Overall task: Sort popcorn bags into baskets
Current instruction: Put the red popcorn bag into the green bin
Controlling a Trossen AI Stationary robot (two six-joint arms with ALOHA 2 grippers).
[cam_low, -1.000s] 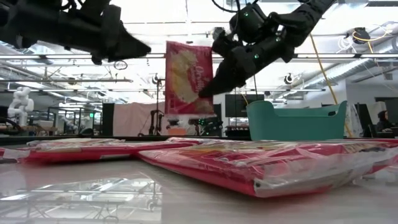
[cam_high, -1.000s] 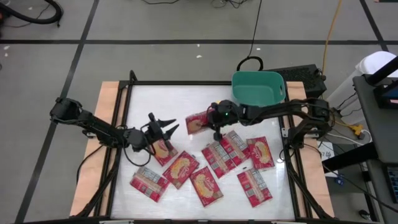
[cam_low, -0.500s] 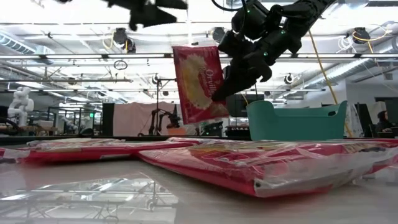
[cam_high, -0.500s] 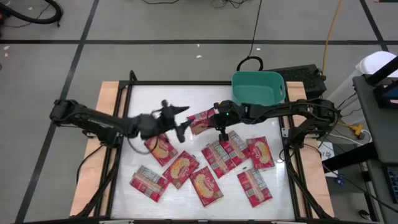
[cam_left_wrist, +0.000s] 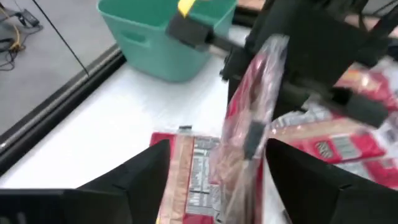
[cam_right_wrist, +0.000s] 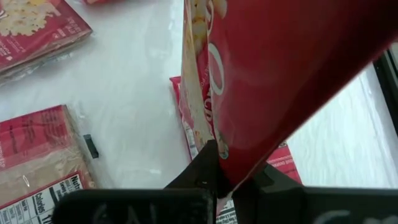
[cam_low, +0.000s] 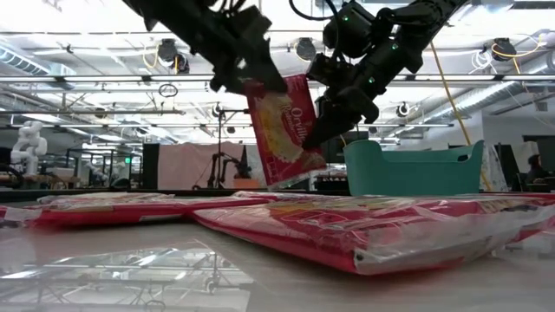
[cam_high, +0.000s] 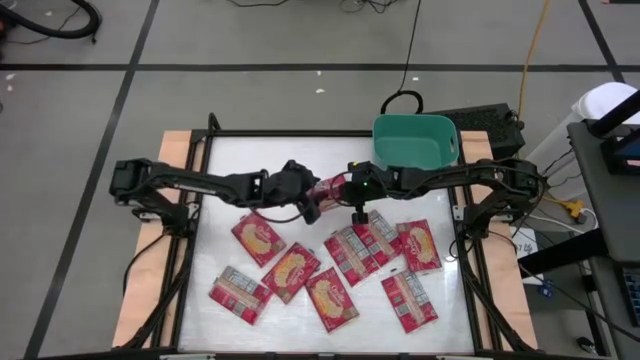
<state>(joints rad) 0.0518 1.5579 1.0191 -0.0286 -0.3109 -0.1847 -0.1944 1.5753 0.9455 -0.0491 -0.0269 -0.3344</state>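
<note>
One red popcorn bag (cam_low: 284,130) is held up in the air over the table's middle, its yellow picture facing the low camera. My right gripper (cam_low: 317,135) is shut on its right edge. My left gripper (cam_high: 307,204) has reached it from the left and is open. In the left wrist view its fingers (cam_left_wrist: 152,168) stand on either side of the bag's edge (cam_left_wrist: 249,124), and I cannot tell whether they touch it. The teal basket (cam_high: 415,142) stands at the far right. Several more bags (cam_high: 345,255) lie flat on the table. My right gripper pinches the bag's edge (cam_right_wrist: 219,163) between its two fingers, near one end of that edge. The fingers come from the table's right side, slanting downward. The bag is lifted clear of the table, standing on edge and tilted.
One bag (cam_high: 258,235) lies under my left arm, and others are spread across the near half (cam_high: 330,298). A black box (cam_high: 492,124) sits behind the basket. Dark frame rails (cam_high: 195,170) run along the table's sides. The far left of the white tabletop (cam_high: 250,160) is bare.
My left gripper has swung toward the table's right, from above the bag at the left to the held bag. The held bag has tipped from upright to tilted while my right gripper turned and stayed shut on it.
</note>
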